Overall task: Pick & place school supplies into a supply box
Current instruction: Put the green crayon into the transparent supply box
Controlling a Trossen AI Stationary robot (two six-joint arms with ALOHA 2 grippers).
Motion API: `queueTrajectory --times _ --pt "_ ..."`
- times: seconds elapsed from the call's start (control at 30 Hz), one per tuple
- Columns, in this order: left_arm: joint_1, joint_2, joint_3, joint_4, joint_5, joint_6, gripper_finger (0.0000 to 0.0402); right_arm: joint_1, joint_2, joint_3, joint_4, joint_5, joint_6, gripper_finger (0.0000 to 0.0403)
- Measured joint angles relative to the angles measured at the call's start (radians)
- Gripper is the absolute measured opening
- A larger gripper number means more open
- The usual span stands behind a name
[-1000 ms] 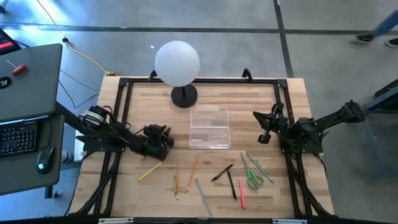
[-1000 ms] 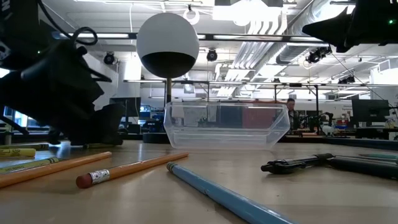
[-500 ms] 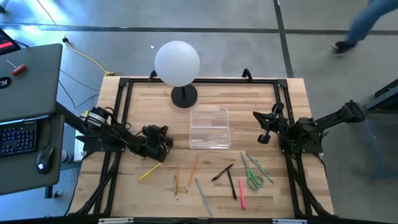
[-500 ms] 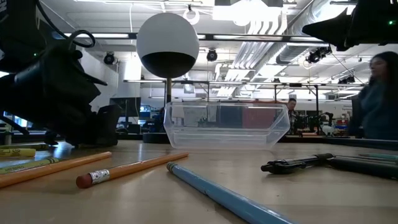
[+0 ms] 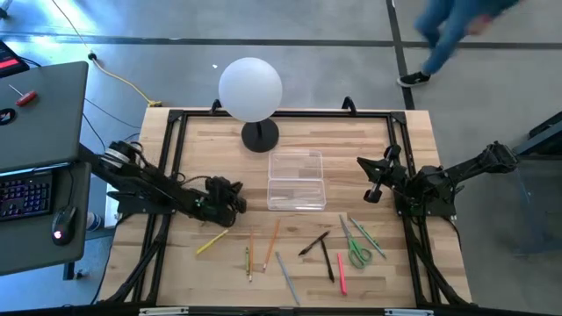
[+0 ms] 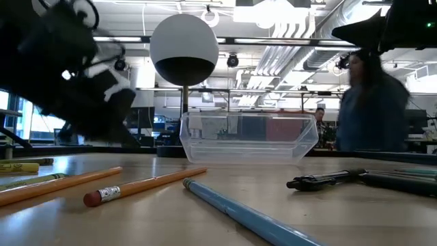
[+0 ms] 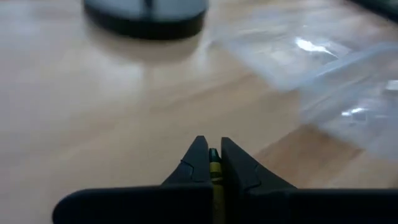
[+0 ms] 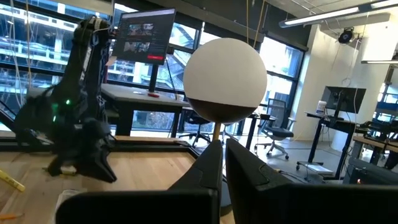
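Already the left gripper (image 7: pixel 213 163) was pinched on a thin yellow crayon-like stick (image 7: pixel 215 176), whose yellow and dark-banded body showed wedged between the two dark fingers in the left wrist view. From above, that gripper (image 5: pixel 230 197) sat just left of the small clear rectangular plastic supply box (image 5: pixel 297 180), which stood open-topped near the middle of the pale wooden table (image 5: pixel 202 140), in front of the white globe lamp on its black round base (image 5: pixel 251 90).

The step in hand looked like the first pick: one item gripped, not yet carried over the box. The other supplies lay well apart from the box along the near side of the table: a yellow pencil (image 5: pixel 212 241), two orange pencils (image 5: pixel 271 234), a grey-blue pen (image 5: pixel 286 276), black pens (image 5: pixel 313 243), a red pen (image 5: pixel 341 273) and the small green-handled scissors (image 5: pixel 356 250).

The right gripper (image 8: pixel 219 163) waited off to the right of the box with its fingers pressed together on nothing.

The next move probably called for swinging the stick right until it hung over the box, lining it along the box's long side so it would fit, then letting go. A blurred person (image 5: pixel 457 31) walked past beyond the table.
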Motion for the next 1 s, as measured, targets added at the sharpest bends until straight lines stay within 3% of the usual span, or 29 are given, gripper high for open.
queueTrajectory --times 0.17,0.23,0.47,0.7,1.0 --pt "0.005 -0.171 0.0 0.145 0.031 0.387 0.0036 0.0 0.0 0.0 0.0 0.0 0.0 0.0" --pt "0.032 -0.237 0.0 0.203 0.094 0.525 0.0039 0.0 0.0 0.0 0.0 0.0 0.0 0.0" --pt "0.25 -0.322 0.086 0.204 0.611 0.694 0.0037 0.0 0.0 0.0 0.0 0.0 0.0 0.0" --pt "0.393 -0.099 0.34 0.103 0.858 0.857 0.0043 0.0 0.0 0.0 0.005 -0.003 0.0 0.0" --pt "0.407 0.291 0.633 0.054 0.966 0.867 0.0046 0.0 0.0 0.0 0.0 -0.003 0.0 0.0"
